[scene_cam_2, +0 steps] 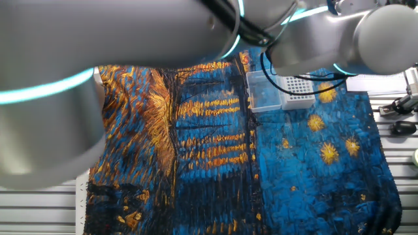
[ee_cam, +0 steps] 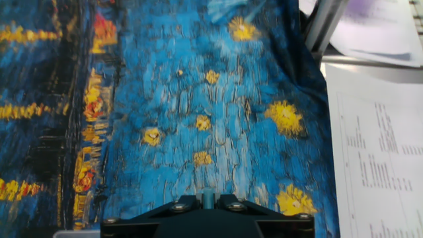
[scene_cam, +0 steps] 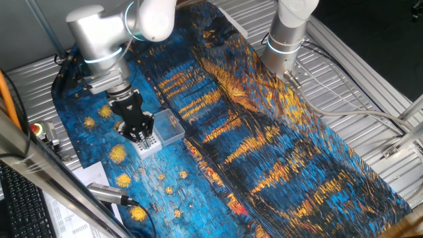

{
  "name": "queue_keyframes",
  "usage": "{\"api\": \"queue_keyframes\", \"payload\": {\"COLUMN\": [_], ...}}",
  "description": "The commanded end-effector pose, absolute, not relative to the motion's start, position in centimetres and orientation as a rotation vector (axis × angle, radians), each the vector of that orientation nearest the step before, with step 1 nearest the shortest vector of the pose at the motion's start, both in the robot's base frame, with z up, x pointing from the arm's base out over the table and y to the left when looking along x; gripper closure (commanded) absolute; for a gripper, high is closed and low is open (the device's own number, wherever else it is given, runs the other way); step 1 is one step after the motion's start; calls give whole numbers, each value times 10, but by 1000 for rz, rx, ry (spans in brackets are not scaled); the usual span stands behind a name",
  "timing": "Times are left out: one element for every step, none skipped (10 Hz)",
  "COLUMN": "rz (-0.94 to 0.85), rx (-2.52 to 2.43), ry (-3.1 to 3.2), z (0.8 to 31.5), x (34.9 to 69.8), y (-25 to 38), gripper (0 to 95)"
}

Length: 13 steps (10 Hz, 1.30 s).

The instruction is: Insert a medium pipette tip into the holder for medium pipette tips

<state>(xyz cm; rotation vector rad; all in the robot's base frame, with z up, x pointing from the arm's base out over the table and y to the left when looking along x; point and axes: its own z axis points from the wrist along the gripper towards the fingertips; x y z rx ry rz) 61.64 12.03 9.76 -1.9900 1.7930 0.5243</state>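
Sitting directly under the fingers, the small white square holder with its dense grid of dark holes (scene_cam: 149, 143) rests on the blue starry painted cloth (scene_cam: 264, 152), touching the clear see-through plastic box (scene_cam: 168, 126) on its far side. The black two-finger gripper (scene_cam: 139, 137) points slantwise down at the holder's top. In the hand view a pale blue pipette tip (ee_cam: 208, 196) shows pinched between the closed fingers, its long axis running along them, so tilted over the grid. In the other fixed view the holder (scene_cam_2: 298, 92) shows its holes, but the arm's blurred grey body hides the fingers. I judge the coming move turns on lining the tip's point with one hole, then descending straight.
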Motion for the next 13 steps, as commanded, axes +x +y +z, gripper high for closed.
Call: {"api": "queue_keyframes", "payload": {"rz": [534, 537, 542, 542, 550, 557, 559, 562, 563, 563, 565, 566, 566], "rx": [-1976, -1972, -1961, -1960, -1950, -1944, -1942, -1940, -1940, -1941, -1940, -1940, -1940], "ry": [1793, 1794, 1796, 1791, 1789, 1782, 1781, 1778, 1775, 1773, 1771, 1769, 1767], "z": [97, 97, 97, 96, 96, 96, 96, 95, 95, 94, 94, 93, 93], "x": [616, 616, 616, 616, 616, 617, 617, 616, 615, 614, 613, 612, 611], "y": [121, 121, 121, 121, 121, 122, 122, 122, 121, 121, 121, 120, 120], "gripper": [950, 950, 950, 950, 950, 950, 950, 950, 950, 950, 950, 950, 950]}}
